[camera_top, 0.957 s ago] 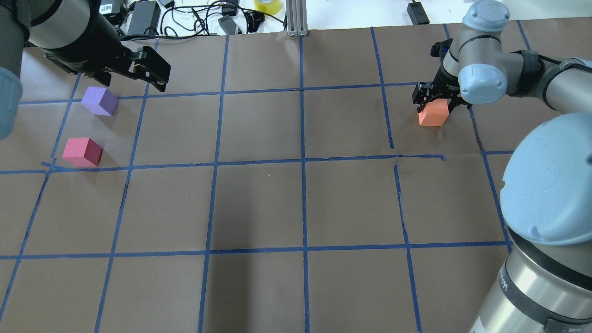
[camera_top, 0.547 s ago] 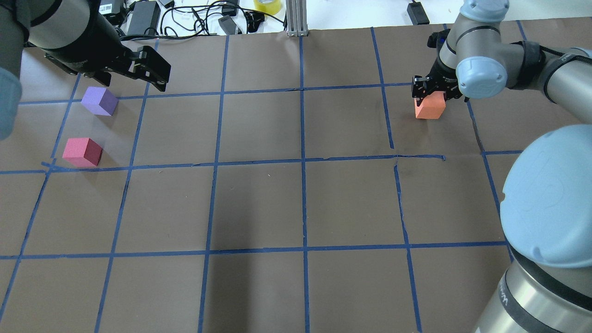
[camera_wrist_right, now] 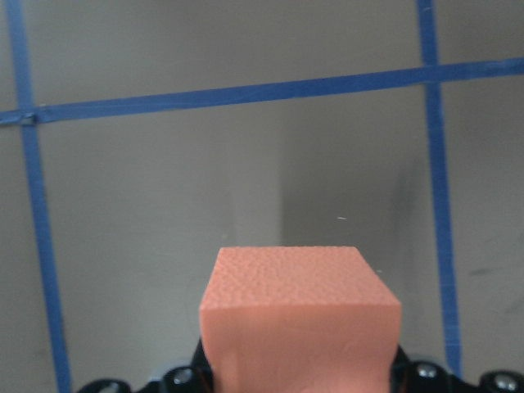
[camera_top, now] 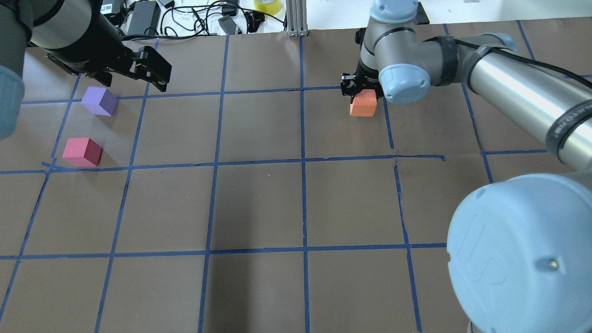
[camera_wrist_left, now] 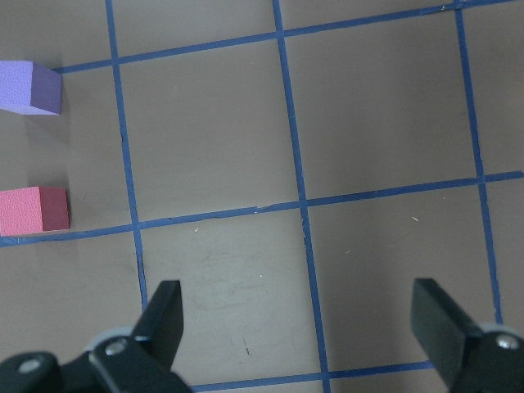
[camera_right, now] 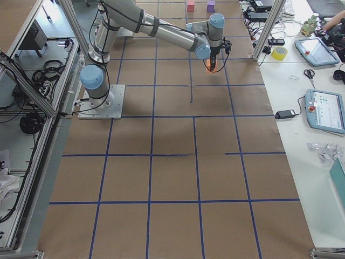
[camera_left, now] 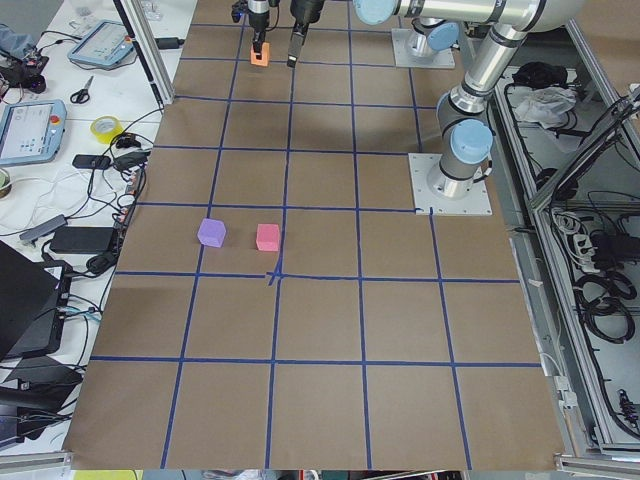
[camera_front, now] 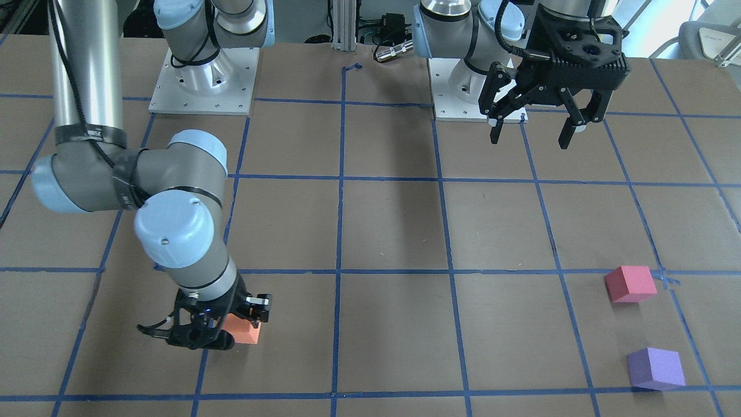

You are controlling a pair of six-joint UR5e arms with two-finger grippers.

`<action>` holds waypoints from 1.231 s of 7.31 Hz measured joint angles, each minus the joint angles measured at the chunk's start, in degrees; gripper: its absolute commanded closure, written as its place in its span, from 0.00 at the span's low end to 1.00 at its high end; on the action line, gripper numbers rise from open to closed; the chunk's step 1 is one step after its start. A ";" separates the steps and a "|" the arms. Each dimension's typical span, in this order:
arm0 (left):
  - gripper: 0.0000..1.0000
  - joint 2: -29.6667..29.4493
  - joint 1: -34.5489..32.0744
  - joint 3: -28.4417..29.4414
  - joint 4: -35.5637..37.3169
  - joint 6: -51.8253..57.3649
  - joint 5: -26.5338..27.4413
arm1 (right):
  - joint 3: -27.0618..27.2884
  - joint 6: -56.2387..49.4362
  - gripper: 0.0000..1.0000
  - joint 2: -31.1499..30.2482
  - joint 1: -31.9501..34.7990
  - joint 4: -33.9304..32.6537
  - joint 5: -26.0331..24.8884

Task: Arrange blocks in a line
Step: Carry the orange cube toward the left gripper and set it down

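My right gripper (camera_top: 363,92) is shut on the orange block (camera_top: 363,103) and holds it low over the brown table, near the far middle. The orange block fills the bottom of the right wrist view (camera_wrist_right: 299,315) and also shows in the front view (camera_front: 248,332). The purple block (camera_top: 99,101) and the pinkish-red block (camera_top: 82,151) sit on the table at the far left, one behind the other. My left gripper (camera_top: 155,74) is open and empty, raised just right of the purple block. The left wrist view shows the purple block (camera_wrist_left: 29,87) and the pinkish-red block (camera_wrist_left: 33,210) at its left edge.
Blue tape lines (camera_top: 303,162) split the brown paper table cover into squares. Cables and power adapters (camera_top: 143,16), a yellow tape roll (camera_top: 267,5) and a metal post (camera_top: 296,18) lie along the far edge. My right arm's elbow (camera_top: 518,259) looms at the near right.
My right gripper has carried the orange block to the left, across a tape line into the adjoining square. The left arm and the other two blocks have not moved.
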 measured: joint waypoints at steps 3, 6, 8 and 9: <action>0.00 -0.01 0.05 0.00 0.00 0.04 0.10 | -6.78 8.03 1.00 6.17 9.14 -0.22 -0.08; 0.00 0.03 0.03 0.00 0.00 0.08 0.03 | -11.62 13.49 0.01 11.32 13.79 -0.24 -0.50; 0.00 0.10 0.05 -0.03 0.00 0.06 0.00 | -11.93 13.90 0.00 11.63 14.43 -0.47 -0.73; 0.00 0.07 0.05 -0.03 0.00 0.04 -0.02 | -11.98 13.92 0.00 11.47 14.47 -0.41 -0.76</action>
